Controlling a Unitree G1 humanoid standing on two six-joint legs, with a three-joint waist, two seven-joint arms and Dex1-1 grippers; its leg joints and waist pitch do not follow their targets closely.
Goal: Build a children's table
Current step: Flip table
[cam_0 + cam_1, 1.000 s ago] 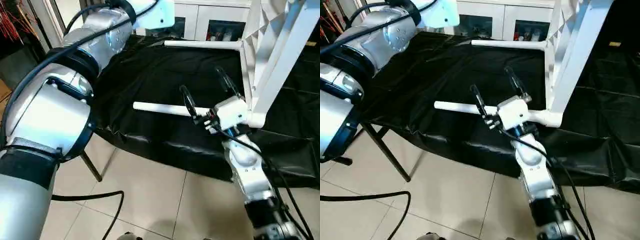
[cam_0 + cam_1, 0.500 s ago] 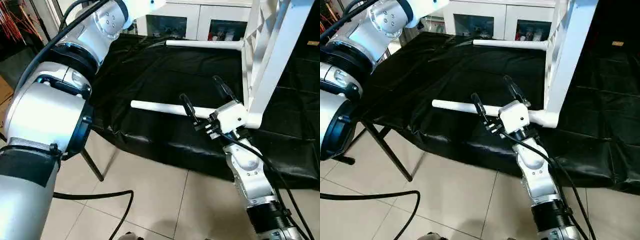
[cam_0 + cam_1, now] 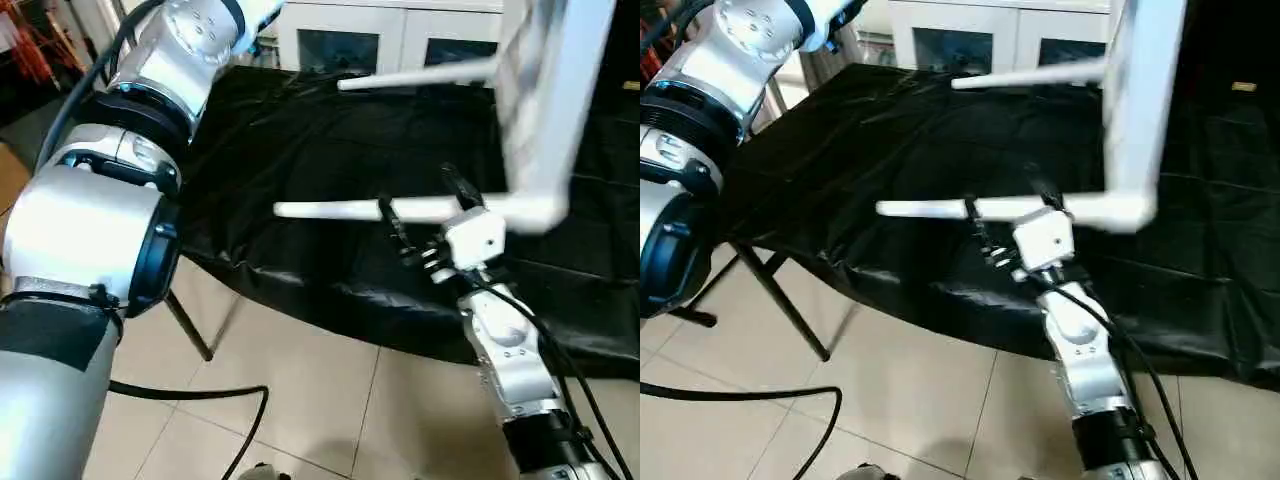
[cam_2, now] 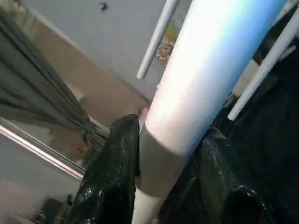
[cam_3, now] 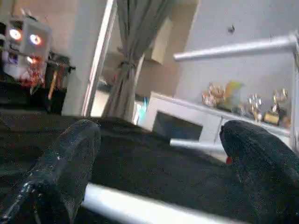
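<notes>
The right pincer sits at the near leg of the children's table, its two black fingers spread apart with the leg passing beneath them. In the right wrist view the fingers stand wide on either side and the white leg runs across low beneath them, not squeezed by either pad, so this pincer is open above the leg rather than clamped on it. Behind it come the white wrist block and the silver forearm, reaching up from the lower edge of the head views over the tiled floor.

The left pincer is clenched on a white leg of the same table: in the left wrist view its black fingers press against both sides of the thick tapered tube. The left arm rises past the upper edge of the head views.

The children's table stands tipped on its side on the black-sheeted desk, its rimmed top upright at the right. The near leg juts out level from the lower corner socket toward the robot's left, and a far leg runs the same way higher up. Behind the desk stands a white glass-door cabinet.
</notes>
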